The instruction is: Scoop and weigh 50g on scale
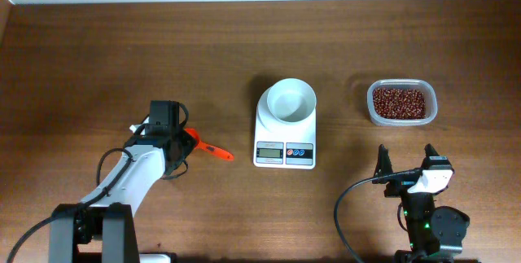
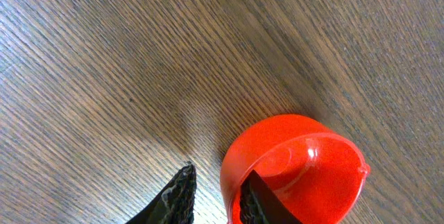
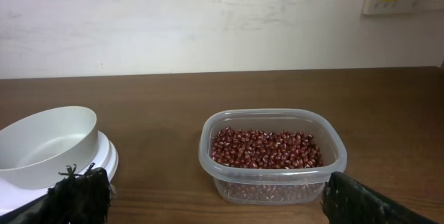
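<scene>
Brown desk (image 1: 98, 51) | centre: scale (image 1: 285, 154) bowl (image 1: 291, 100) empty, beans (image 1: 399, 100) upper right unscooped | left pincer (image 2: 218, 180) astride red scoop (image 2: 298, 154), we cannot tell if clenched | right pincer (image 3: 208, 182) released

Bowl (image 1: 291, 102) on scale (image 1: 285, 154), bean tub (image 1: 401, 103) right, scoop (image 1: 207, 148) left

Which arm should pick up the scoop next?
Left. The left claw is right at the bowl of the orange scoop; the right claw hangs open by the bean tub, across the scale from it.
</scene>
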Controlling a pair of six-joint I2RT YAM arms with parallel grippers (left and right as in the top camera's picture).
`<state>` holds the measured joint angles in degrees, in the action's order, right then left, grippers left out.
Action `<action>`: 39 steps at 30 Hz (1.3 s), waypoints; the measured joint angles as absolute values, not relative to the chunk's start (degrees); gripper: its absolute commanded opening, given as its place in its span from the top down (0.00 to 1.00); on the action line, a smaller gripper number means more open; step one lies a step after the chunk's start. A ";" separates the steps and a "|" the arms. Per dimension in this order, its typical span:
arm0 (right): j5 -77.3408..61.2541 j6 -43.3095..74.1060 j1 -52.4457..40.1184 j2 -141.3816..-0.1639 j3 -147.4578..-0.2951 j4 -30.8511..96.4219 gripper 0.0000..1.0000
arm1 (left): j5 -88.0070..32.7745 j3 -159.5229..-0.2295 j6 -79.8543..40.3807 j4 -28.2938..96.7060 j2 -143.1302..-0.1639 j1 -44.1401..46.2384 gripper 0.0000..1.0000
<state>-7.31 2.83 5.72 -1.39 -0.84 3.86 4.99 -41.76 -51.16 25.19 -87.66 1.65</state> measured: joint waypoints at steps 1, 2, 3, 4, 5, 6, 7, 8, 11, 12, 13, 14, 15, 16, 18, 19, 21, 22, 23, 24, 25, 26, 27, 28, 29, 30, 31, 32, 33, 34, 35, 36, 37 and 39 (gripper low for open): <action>-7.31 2.83 5.72 -1.41 -0.84 3.86 0.01 | 4.99 -41.76 -51.16 25.15 -87.66 1.65 0.75; -7.31 2.83 5.72 -1.41 -0.84 3.86 0.01 | 4.99 -41.76 -51.16 24.95 -87.66 1.65 0.76; -7.31 2.85 5.72 -1.41 -0.84 3.86 0.01 | 4.99 -41.76 -51.18 24.95 -87.66 1.65 0.76; -7.31 2.85 5.72 -1.41 -0.84 3.84 0.01 | 4.99 -41.76 -51.16 24.82 -87.66 1.65 0.75; -7.31 2.83 5.72 -1.39 -0.84 3.86 0.01 | 4.99 -41.76 -51.18 24.62 -87.66 1.65 0.77; -7.31 2.85 5.72 -1.39 -0.84 3.86 0.01 | 4.99 -41.60 -51.16 24.29 -87.66 1.65 0.78; -7.31 2.85 5.72 -1.41 -0.84 3.86 0.01 | 4.99 -41.30 -51.16 24.18 -87.66 1.65 0.77; -7.31 2.87 5.72 -1.39 -0.84 3.86 0.01 | 4.99 -41.01 -51.16 24.18 -87.66 1.65 0.77; -7.31 2.85 5.72 -1.41 -0.84 3.86 0.01 | 4.99 -40.71 -51.16 24.08 -87.66 1.65 0.80; -7.31 2.85 5.72 -1.41 -0.84 3.86 0.01 | 4.99 -40.69 -51.16 23.90 -87.66 1.65 0.82; -7.31 2.85 5.72 -1.39 -0.84 3.84 0.01 | 4.99 -40.69 -51.18 23.77 -87.66 1.65 0.83; -7.31 2.85 5.72 -1.39 -0.84 3.86 0.01 | 4.99 -40.69 -51.18 23.73 -87.66 1.65 0.85; -7.31 2.87 5.72 -1.41 -0.84 3.84 0.01 | 4.99 -40.69 -51.18 23.73 -87.66 1.65 0.90; -7.31 2.85 5.72 -1.39 -0.84 3.86 0.01 | 4.99 -40.69 -51.16 23.73 -87.66 1.65 0.97; -7.31 2.83 5.72 -1.39 -0.84 3.86 0.01 | 5.02 -40.69 -51.00 23.73 -87.66 1.65 1.00; -7.31 2.85 5.72 -1.41 -0.84 3.86 0.01 | 4.99 -40.69 -51.03 23.73 -87.66 1.65 1.00; -7.31 2.83 5.72 -1.39 -0.84 3.86 0.01 | 4.99 -40.69 -50.98 23.73 -87.66 1.65 1.00; -7.31 2.85 5.72 -1.39 -0.84 3.84 0.01 | 4.99 -40.69 -50.98 23.70 -87.66 1.65 1.00; -7.31 2.85 5.72 -1.39 -0.84 3.86 0.01 | 4.99 -40.69 -50.98 23.73 -87.66 1.65 1.00; -7.31 2.85 5.72 -1.39 -0.84 3.86 0.01 | 4.97 -40.69 -50.98 23.73 -87.66 1.65 1.00; -7.31 2.85 5.72 -1.41 -0.84 3.86 0.01 | 4.60 -40.69 -50.98 23.73 -87.66 1.65 1.00; -7.31 2.83 5.72 -1.39 -0.84 3.86 0.01 | 3.70 -40.69 -50.98 23.73 -87.66 1.65 1.00; -7.31 2.83 5.72 -1.39 -0.84 3.86 0.01 | 3.18 -40.69 -50.98 23.73 -87.66 1.65 1.00; -7.31 2.85 5.72 -1.39 -0.84 3.86 0.01 | 1.41 -40.69 -50.98 23.73 -87.64 1.65 1.00; -7.31 2.83 5.72 -1.41 -0.84 3.84 0.01 | -0.64 -40.69 -50.98 24.14 -87.33 1.65 1.00; -7.31 2.83 5.72 -1.39 -0.84 3.86 0.01 | -1.80 -40.69 -50.98 25.08 -86.39 1.65 1.00; -7.31 2.87 5.72 -1.41 -0.84 3.84 0.01 | -2.90 -40.69 -50.98 26.92 -84.03 1.65 1.00; -7.31 2.83 5.72 -1.41 -0.84 3.84 0.01 | -3.38 -40.69 -50.98 28.34 -81.03 1.65 1.00; -7.31 2.87 5.72 -1.41 -0.84 3.84 0.01 | -3.77 -40.69 -50.98 29.98 -78.28 1.65 1.00; -7.31 2.85 5.72 -1.41 -0.84 3.84 0.01 | -4.16 -40.69 -50.98 31.88 -73.93 1.65 1.00; -7.31 2.87 5.72 -1.41 -0.84 3.84 0.01 | -4.29 -40.69 -50.98 32.71 -70.65 1.65 1.00; -7.31 2.85 5.72 -1.41 -0.84 3.84 0.01 | -4.38 -40.69 -50.98 33.74 -66.63 1.65 1.00; -7.33 2.87 5.72 -1.39 -0.84 3.84 0.01 | -4.43 -40.69 -50.98 34.52 -63.64 1.65 1.00; -8.05 4.10 5.74 -1.39 -0.84 3.81 0.01 | -4.51 -40.69 -50.98 36.99 -56.77 1.65 1.00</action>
<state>-8.05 4.10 5.74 -1.39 -0.84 3.81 -4.51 -40.69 -50.98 36.99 -56.77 1.65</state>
